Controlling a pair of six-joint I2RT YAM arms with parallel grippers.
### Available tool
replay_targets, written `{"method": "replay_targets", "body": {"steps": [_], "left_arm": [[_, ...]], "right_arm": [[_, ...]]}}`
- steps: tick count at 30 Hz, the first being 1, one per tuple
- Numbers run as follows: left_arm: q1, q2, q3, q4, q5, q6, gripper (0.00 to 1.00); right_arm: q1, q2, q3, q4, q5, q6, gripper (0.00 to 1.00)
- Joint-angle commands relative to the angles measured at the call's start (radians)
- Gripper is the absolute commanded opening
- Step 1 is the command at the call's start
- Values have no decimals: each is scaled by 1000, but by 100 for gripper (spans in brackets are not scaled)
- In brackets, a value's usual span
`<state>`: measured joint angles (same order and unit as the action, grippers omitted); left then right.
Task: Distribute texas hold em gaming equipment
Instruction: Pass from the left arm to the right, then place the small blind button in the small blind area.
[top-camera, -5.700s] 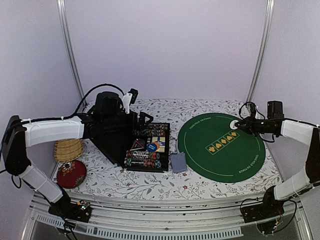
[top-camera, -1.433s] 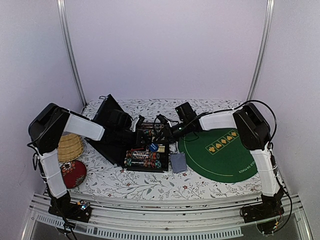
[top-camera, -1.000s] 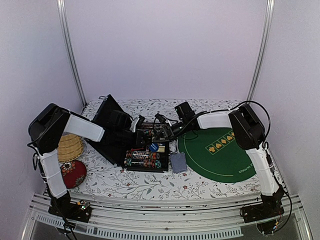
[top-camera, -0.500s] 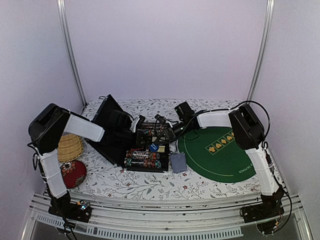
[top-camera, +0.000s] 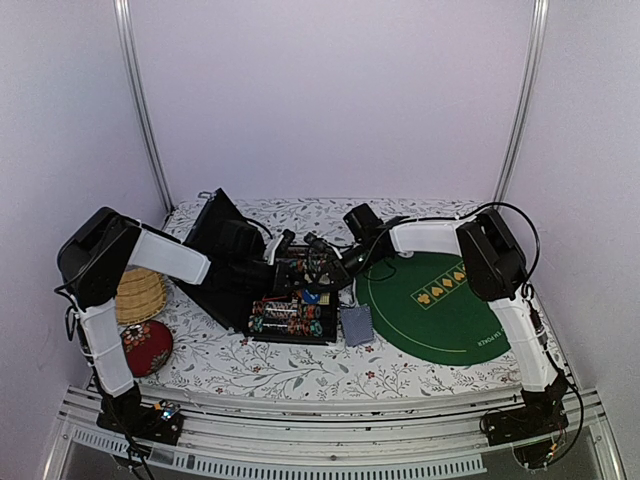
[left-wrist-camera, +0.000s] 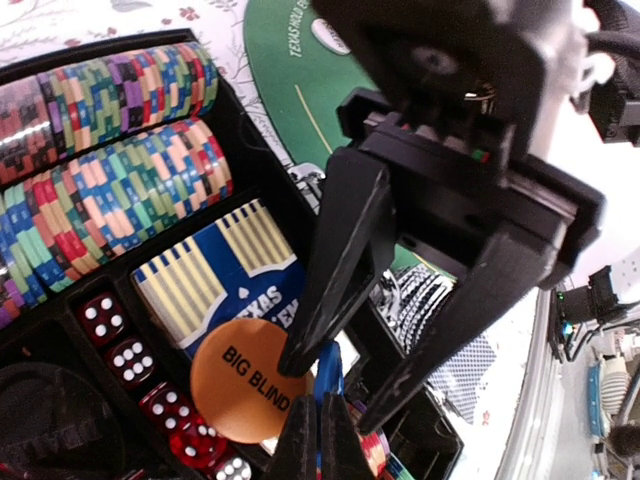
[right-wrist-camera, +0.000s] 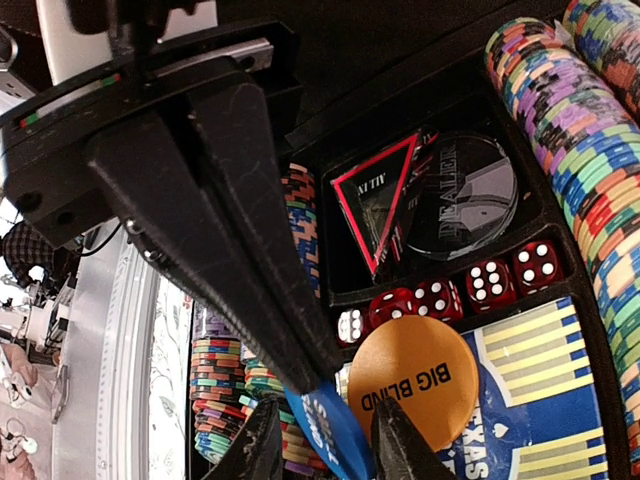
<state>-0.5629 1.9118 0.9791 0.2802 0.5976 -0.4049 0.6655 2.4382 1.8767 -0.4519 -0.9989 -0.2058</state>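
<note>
**A:** Where's the blue disc (right-wrist-camera: 322, 428)?

**B:** Up on its edge, just over the black case (top-camera: 226, 292), btwn the two grippers. It has white letters, but they're too hidden to read.

**A:** Who's got it?

**B:** The left gripper (left-wrist-camera: 318, 435). Its fingers are pressed tight on the disc's rim. The right gripper (left-wrist-camera: 327, 395) has its fingers spread, one on each side of the disc. Can't tell if they touch it.

**A:** Any words nearby?

**B:** Yes. The orange disc (right-wrist-camera: 413, 380) says "BIG BLIND". It lies flat in the case, right beside the blue one and partly on a blue card box (left-wrist-camera: 225, 270) marked "TEXAS". A see-through disc (right-wrist-camera: 465, 195) says "DEALER". Red dice (right-wrist-camera: 440, 292) sit in a row next to it. The chips (left-wrist-camera: 110, 150) stand on edge in long rows.

**A:** And outside the case?

**B:** The green mat (left-wrist-camera: 285, 70) reads "TEXAS HOLD", w/ a white disc (left-wrist-camera: 330, 35) on it. The cards (top-camera: 356, 325) lie btwn the case and the mat.

**A:** And the arms?

**B:** Both have their elbows up high. The left arm reaches right over the open lid and the right arm reaches left past the mat. Their tips meet over the case.
</note>
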Motion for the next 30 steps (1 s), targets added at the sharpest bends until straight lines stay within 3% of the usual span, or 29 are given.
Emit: {"method": "replay_targets", "body": {"steps": [1, 4, 7, 14, 20, 30], "left_arm": [[-20, 16, -13, 2, 17, 27, 0], [-20, 21, -13, -4, 3, 27, 0], [-20, 19, -14, -8, -11, 27, 0], [-17, -50, -14, -44, -83, 42, 0], [-17, -184, -20, -77, -186, 60, 23], [-17, -360, -25, -142, -287, 97, 44]], "right_arm": [[18, 28, 14, -54, -17, -32, 29], [17, 21, 10, -67, -26, -44, 20], [17, 0, -4, -60, -30, -48, 5], [8, -77, -49, 49, -16, 32, 2], [-10, -181, -94, 200, -8, 155, 2], [-84, -319, -137, 352, 41, 375, 2]]}}
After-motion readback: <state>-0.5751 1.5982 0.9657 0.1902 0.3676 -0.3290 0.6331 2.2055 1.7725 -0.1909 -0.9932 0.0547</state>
